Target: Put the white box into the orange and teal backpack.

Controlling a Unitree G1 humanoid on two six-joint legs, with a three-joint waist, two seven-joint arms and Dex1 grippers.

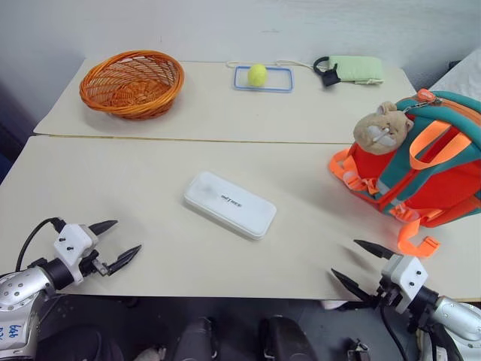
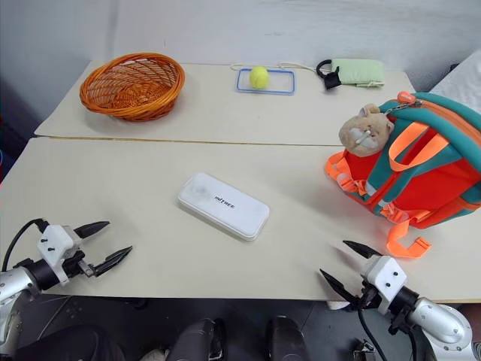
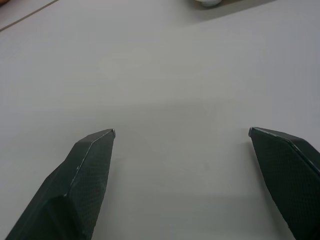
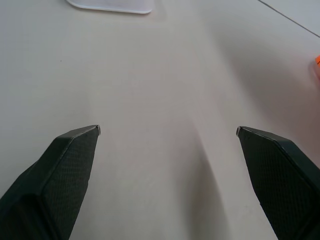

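Note:
The white box (image 1: pixel 230 204) lies flat and slanted on the middle of the near table, small dark lettering on its lid. At the right edge stands the orange and teal backpack (image 1: pixel 428 177), a tan plush hamster (image 1: pixel 382 128) hanging at its top. My left gripper (image 1: pixel 119 242) hovers open over the near left table edge, well apart from the box. My right gripper (image 1: pixel 356 265) is open at the near right edge, in front of the backpack's straps. In the right wrist view an edge of the white box (image 4: pixel 110 5) shows beyond the open fingers. Nothing is held.
On the far table sit an orange wicker basket (image 1: pixel 133 83) at the left, a blue-rimmed tray (image 1: pixel 263 79) with a yellow ball (image 1: pixel 257 74), and a pale green pouch (image 1: pixel 355 69) with a black clip. A seam (image 1: pixel 188 139) divides the two tables.

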